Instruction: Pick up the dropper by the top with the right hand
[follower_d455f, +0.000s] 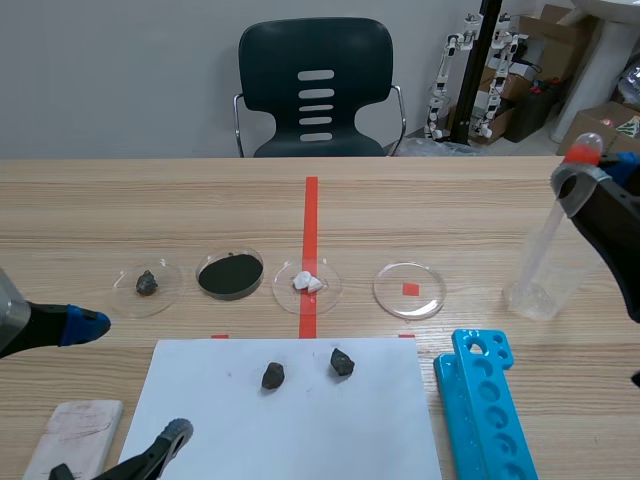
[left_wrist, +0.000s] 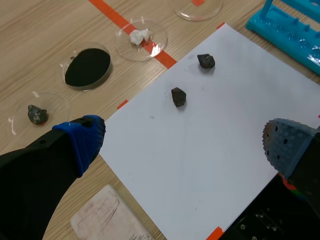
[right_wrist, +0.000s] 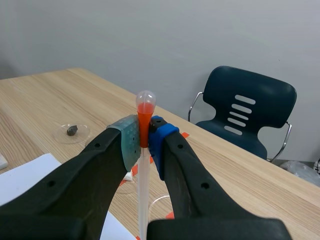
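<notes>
Clamping dropper (right_wrist: 145, 106) (orange bulb, clear stem): right tool (right_wrist: 144, 140) | left tool (left_wrist: 185, 142): spread, empty

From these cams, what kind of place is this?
Probably a robotics lab staged as a chemistry bench: sample petri dishes, blue test-tube rack, dropper in the right gripper, robot parts behind.

I see a row of petri dishes (follower_d455f: 395, 283) across the table (follower_d455f: 450, 200). Before them lies a sheet of paper (follower_d455f: 290, 430) carrying one rock (follower_d455f: 273, 375) left of another (follower_d455f: 342, 362). The test tube rack (follower_d455f: 485, 410) lies just right of the paper. The dropper (follower_d455f: 583, 150) stands right of the dishes, and a chair (follower_d455f: 316, 85) sits behind the table.
</notes>
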